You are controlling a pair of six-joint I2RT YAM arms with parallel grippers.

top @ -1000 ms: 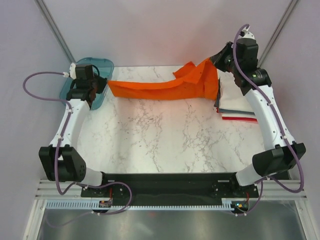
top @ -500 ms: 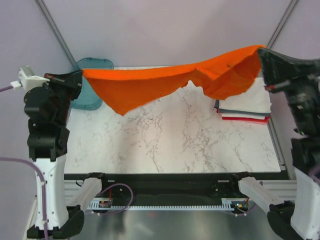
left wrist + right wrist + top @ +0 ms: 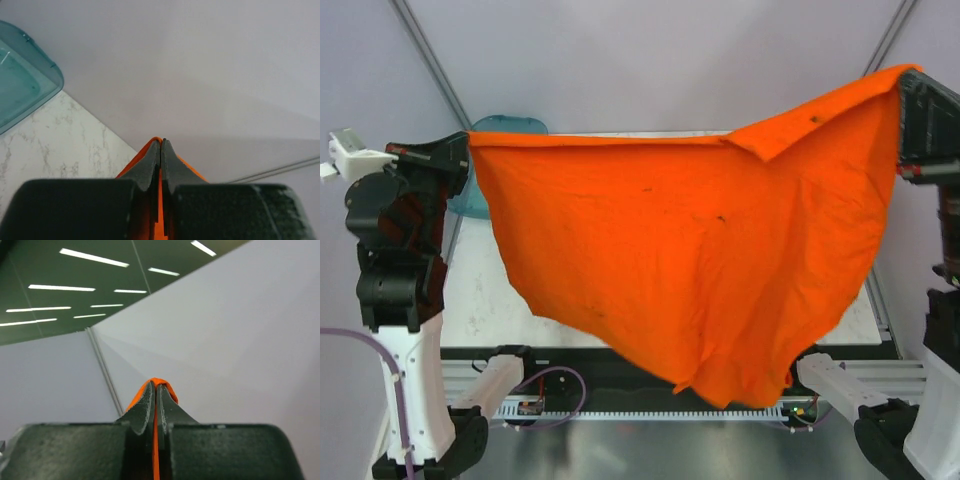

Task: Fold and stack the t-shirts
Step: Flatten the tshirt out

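Note:
The orange t-shirt (image 3: 700, 250) hangs spread wide in the top view, held up high between both arms and covering most of the table. My left gripper (image 3: 468, 145) is shut on its left top corner; orange cloth (image 3: 161, 220) shows pinched between the closed fingers in the left wrist view. My right gripper (image 3: 905, 80) is shut on the right top corner, raised higher than the left; orange cloth (image 3: 160, 384) wraps over the fingertips in the right wrist view. The folded white, grey and red shirts are hidden behind the orange shirt.
The teal plastic tray (image 3: 505, 124) peeks out at the back left behind the shirt and shows in the left wrist view (image 3: 20, 85). A strip of marble table (image 3: 480, 290) shows at the left. Enclosure walls and poles stand close behind.
Both arms have risen and pulled apart, lifting the orange shirt off the table. It went from a bunched strip to a fully spread hanging sheet that now hides the folded stack.

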